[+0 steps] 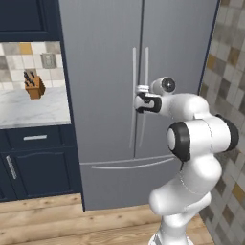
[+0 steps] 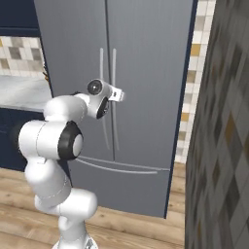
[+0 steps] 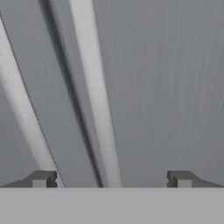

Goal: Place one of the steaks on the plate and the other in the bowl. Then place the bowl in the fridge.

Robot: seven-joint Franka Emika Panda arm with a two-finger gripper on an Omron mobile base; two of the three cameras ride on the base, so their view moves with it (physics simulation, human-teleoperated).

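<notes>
- One fridge [image 1: 105, 72] fills the middle of the left base view, grey and closed, with two long vertical handles [image 1: 133, 95] side by side at the seam between its doors and one drawer below them. The gripper [image 1: 140, 95] is raised in front of those handles at about their mid-height. From here I cannot tell how wide its fingers stand, or whether they touch a handle.
- One knife block [image 1: 34, 86] stands on the marble counter [image 1: 28, 110] to the left of the fridge, well apart from the arm, with navy cabinets [image 1: 33, 167] under the counter.
- One fridge [image 2: 146, 58] again in the right base view, doors shut, two handles [image 2: 115, 73] at the centre seam. The gripper [image 2: 118, 96] points at the doors just beside the handles; its fingers are too small to judge here.
- Two dark fingertips [image 3: 43, 178] sit far apart at the bottom of the hand view, so the gripper [image 3: 111, 179] is wide open and holds nothing. Two pale handle bars cross the view on a slant: one handle [image 3: 94, 87] runs down between the fingertips, about midway, and the other lies off to the left. The grey door [image 3: 175, 87] is close ahead.
</notes>
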